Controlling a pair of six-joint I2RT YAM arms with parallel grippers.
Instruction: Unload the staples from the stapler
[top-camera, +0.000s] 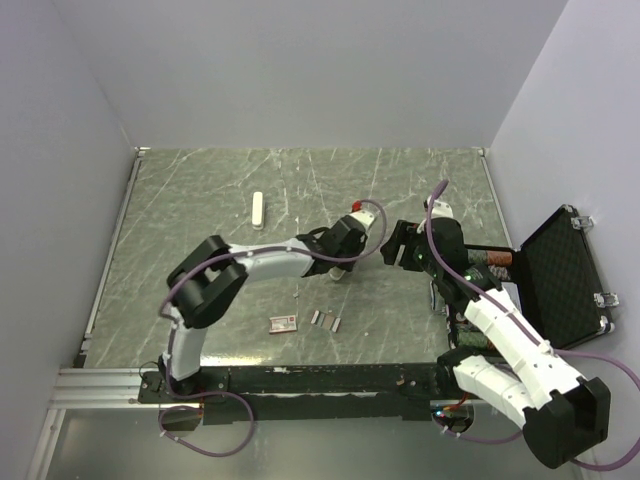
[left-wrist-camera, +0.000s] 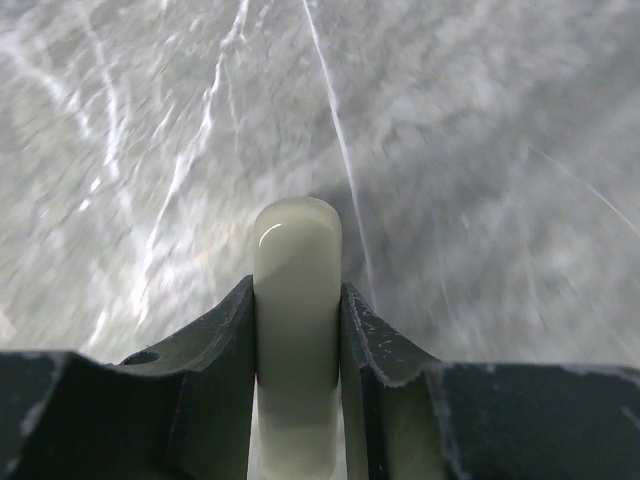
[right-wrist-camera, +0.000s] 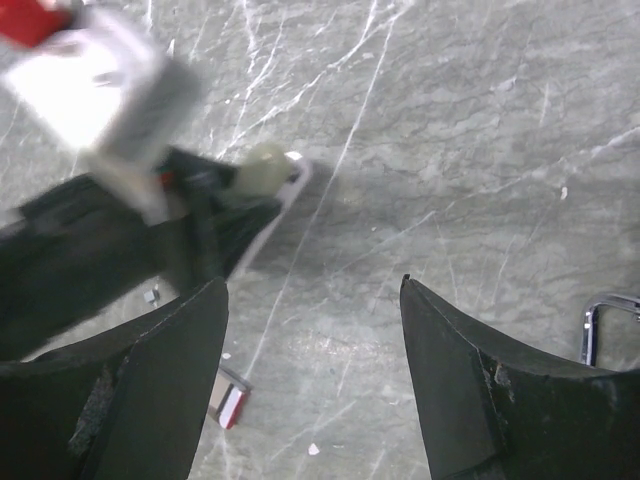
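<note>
Looking down the left wrist camera, I see the left claw clamped on the stapler; its two dark fingers press against either side of the pale, rounded body, which sticks out past the tips over the grey marbled tabletop. From the right wrist camera the same pale body shows a bright metal edge along its underside, though the view of it is blurred; I cannot tell whether the stapler touches the tabletop or hangs just above it.

The right claw stands wide apart with nothing between its fingers; it hovers just beside the left claw, on its right, pointing toward the stapler.

From the overhead camera, the staples lie as a few short grey strips on the tabletop nearer the arm bases, apart from both claws; the red-and-white box sits just to their left. A white bar lies farther back on the left, well apart from the claws; a black case stands open at the right edge of the tabletop, beside the right arm.
</note>
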